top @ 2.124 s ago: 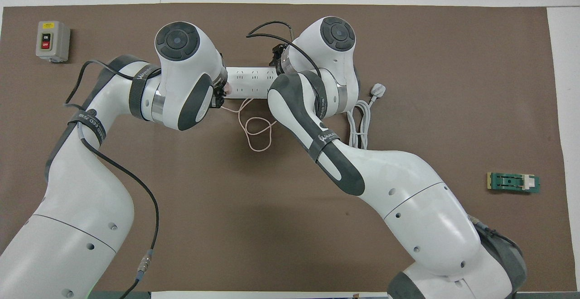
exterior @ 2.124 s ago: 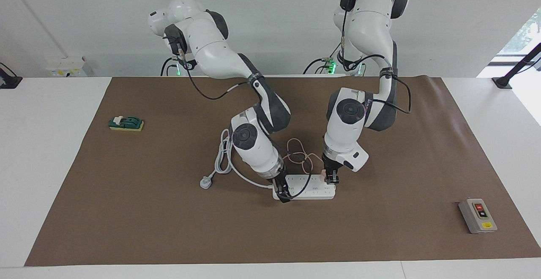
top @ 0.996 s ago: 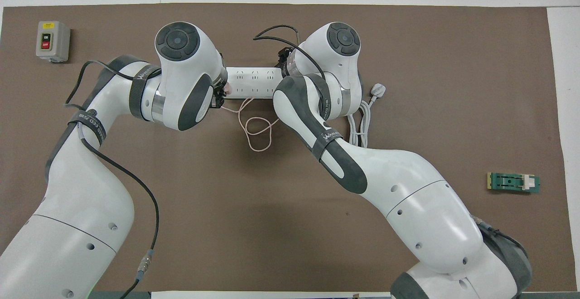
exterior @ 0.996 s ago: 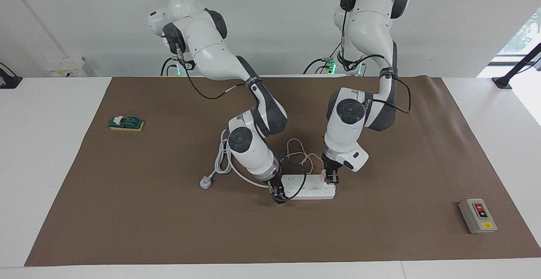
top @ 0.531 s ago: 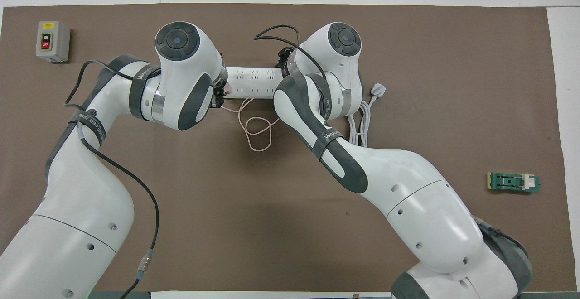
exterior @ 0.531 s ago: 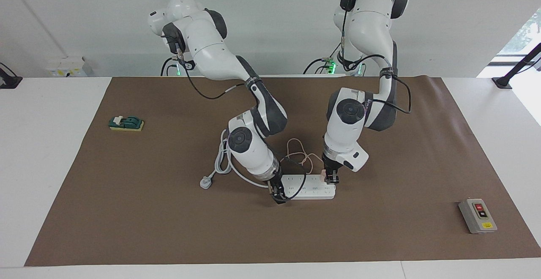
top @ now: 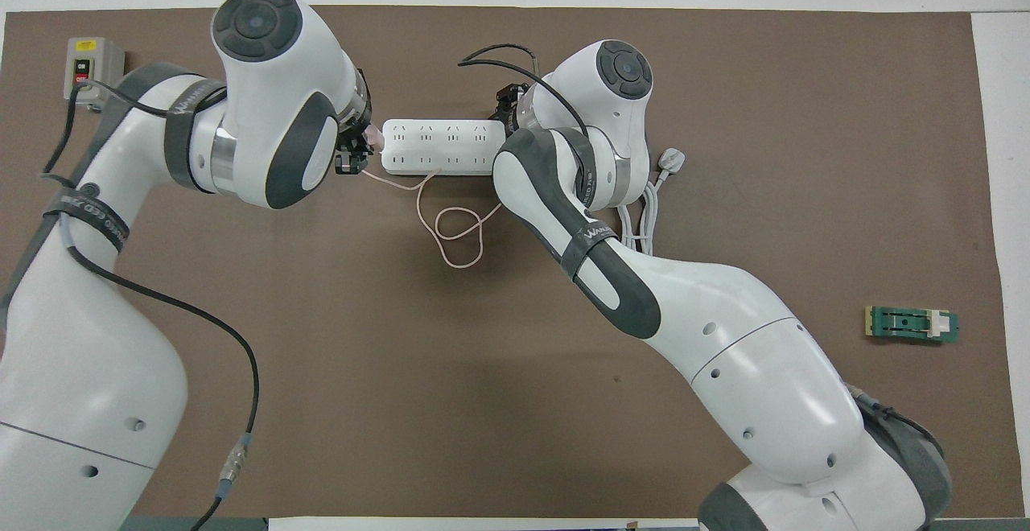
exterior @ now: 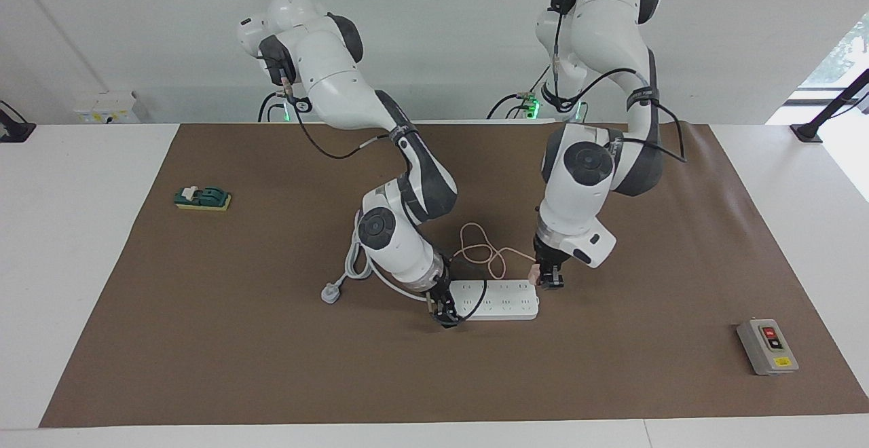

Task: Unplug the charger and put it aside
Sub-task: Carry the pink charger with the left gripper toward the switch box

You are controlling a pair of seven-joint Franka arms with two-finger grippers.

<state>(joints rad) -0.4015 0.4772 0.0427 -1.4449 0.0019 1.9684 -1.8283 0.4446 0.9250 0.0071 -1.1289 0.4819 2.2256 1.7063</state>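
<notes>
Charger [exterior: 535, 273], a small pale pink cube-shaped plug adapter, is clamped between the closed fingers of the left gripper [exterior: 551, 284], which hangs just off the end of the long white multi-socket power strip [exterior: 499, 299] that lies toward the left arm's end of the table; the cube appears lifted clear of the sockets, though its underside is hard to make out. Its thin pink cable [exterior: 483, 252] runs from the cube and curls in loose loops on the brown table mat [exterior: 271, 339], nearer to the robots than the strip. At the strip's opposite end the right gripper [exterior: 445, 313] is down on it; whether its fingers are open or closed cannot be told. A thick white cord [exterior: 356, 258] leaves that end and finishes in a white three-pin plug [exterior: 330, 293] lying on the mat. A grey switch box with a red button [exterior: 767, 346] sits well apart toward the left arm's end, and a green clip on a yellow base [exterior: 202, 198] toward the right arm's end.
</notes>
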